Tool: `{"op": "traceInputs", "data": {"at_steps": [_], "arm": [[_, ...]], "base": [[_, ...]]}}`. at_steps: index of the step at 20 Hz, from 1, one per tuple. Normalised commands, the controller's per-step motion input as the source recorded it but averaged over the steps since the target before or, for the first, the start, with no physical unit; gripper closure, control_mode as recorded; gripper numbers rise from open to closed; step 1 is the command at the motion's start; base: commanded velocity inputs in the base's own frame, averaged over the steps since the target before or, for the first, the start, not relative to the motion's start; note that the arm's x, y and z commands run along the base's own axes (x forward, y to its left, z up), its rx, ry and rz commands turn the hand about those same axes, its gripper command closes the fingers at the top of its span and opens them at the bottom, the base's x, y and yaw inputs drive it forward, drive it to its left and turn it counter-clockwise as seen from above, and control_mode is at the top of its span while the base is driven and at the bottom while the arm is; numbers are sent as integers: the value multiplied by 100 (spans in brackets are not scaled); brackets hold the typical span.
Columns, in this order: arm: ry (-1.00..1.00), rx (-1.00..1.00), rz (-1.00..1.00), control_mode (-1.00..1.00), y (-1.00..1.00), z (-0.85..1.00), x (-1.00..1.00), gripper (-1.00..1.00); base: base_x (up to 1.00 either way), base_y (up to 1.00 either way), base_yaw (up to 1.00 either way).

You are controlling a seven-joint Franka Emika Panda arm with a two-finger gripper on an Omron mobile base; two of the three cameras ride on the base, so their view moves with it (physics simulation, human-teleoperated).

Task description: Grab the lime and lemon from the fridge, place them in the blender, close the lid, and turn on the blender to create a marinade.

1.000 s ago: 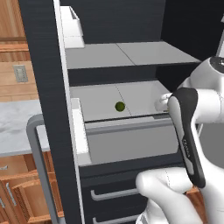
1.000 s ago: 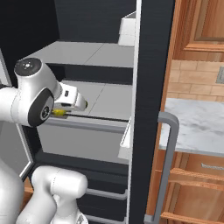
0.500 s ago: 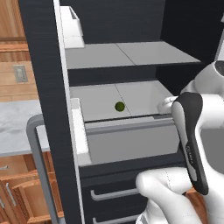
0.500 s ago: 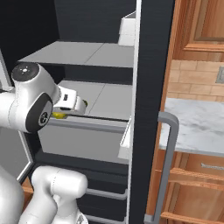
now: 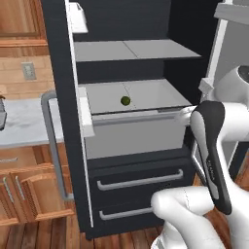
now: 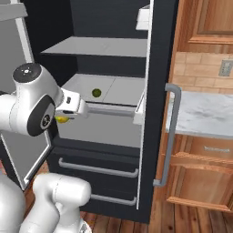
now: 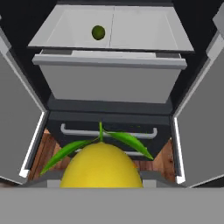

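From the left base view, the fridge (image 5: 126, 136) stood open in front of me, its black body tall against the wooden cupboards (image 5: 19, 19) at the left. The lime (image 5: 125, 100) sat alone on the pale grey middle shelf (image 5: 160, 95), left of the shelf's middle and towards its front. My white arm crossed the right side of the picture, reaching toward the right end of the pale drawer front (image 5: 133, 136) under that shelf. The left door's grey bar handle (image 5: 51, 141) stood beside a marble counter (image 5: 22, 121).

From the right base view, the lime (image 6: 96, 93) lay on the same shelf, well apart from my hand. My gripper (image 6: 63, 119) hung at the left end of the drawer front, outside the fridge, and a bit of the yellow lemon (image 6: 62, 119) peeked out beneath my wrist. The right door's grey handle (image 6: 170, 136) stood in front of a marble counter (image 6: 205, 113).

In the hand view, the lemon (image 7: 101, 166), with green leaves (image 7: 127, 140) at its top, sat right at my fingertips, clamped between my jaws, with a grey finger showing on each side of it. Beyond it were the fridge's two dark lower drawers (image 7: 109, 127), the pale drawer above them, and the lime (image 7: 98, 32) far off on the shelf, to the left.
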Motion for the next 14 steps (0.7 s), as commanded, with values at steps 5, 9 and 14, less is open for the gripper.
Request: {"op": "traceInputs", "data": {"at_steps": [5, 9, 14], "arm": [[0, 0, 0, 100, 0, 0, 0, 100], [0, 0, 0, 100, 0, 0, 0, 100], [0, 0, 0, 100, 0, 0, 0, 100]], "base": [[-69, 2, 10], [-36, 0, 23], [-19, 1, 41]]}}
